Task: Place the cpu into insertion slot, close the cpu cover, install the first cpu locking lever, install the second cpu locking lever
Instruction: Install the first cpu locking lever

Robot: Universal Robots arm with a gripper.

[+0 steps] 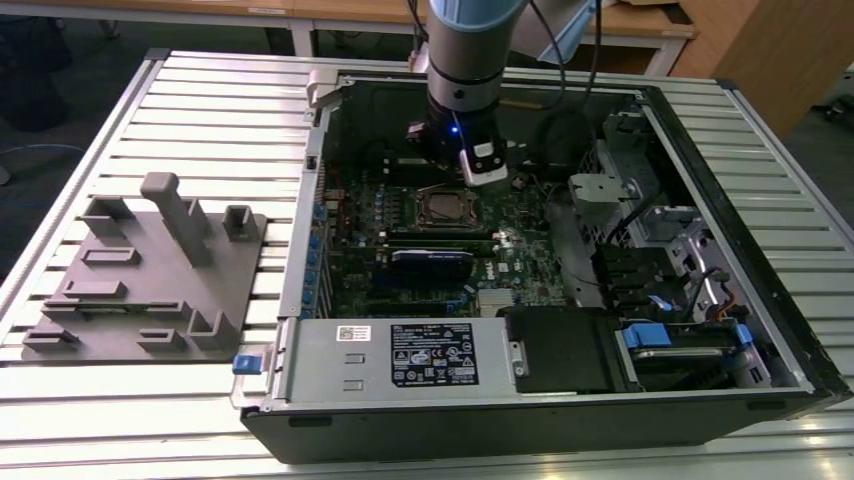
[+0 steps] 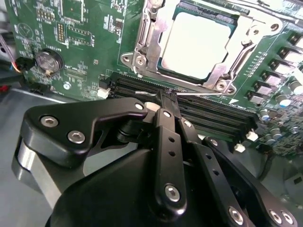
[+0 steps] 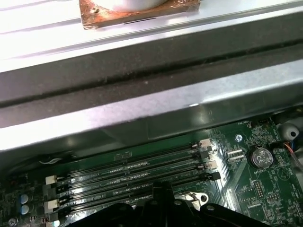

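The cpu lies flat in the insertion slot, its dull silver face showing through the window of the cpu cover, which is down over it. A thin silvery locking lever runs along the socket's edge beside the memory slots. My gripper is shut, its black fingertips pressed together and touching that lever near its middle. In the exterior view the gripper hangs inside the open computer case, just behind the socket. The gripper also shows dark above the memory slots in the first wrist view.
Long black memory slots lie right by the fingertips. A coin battery sits on the green board. The case's metal wall rises close behind. A grey fixture stands on the slatted table at the exterior view's left.
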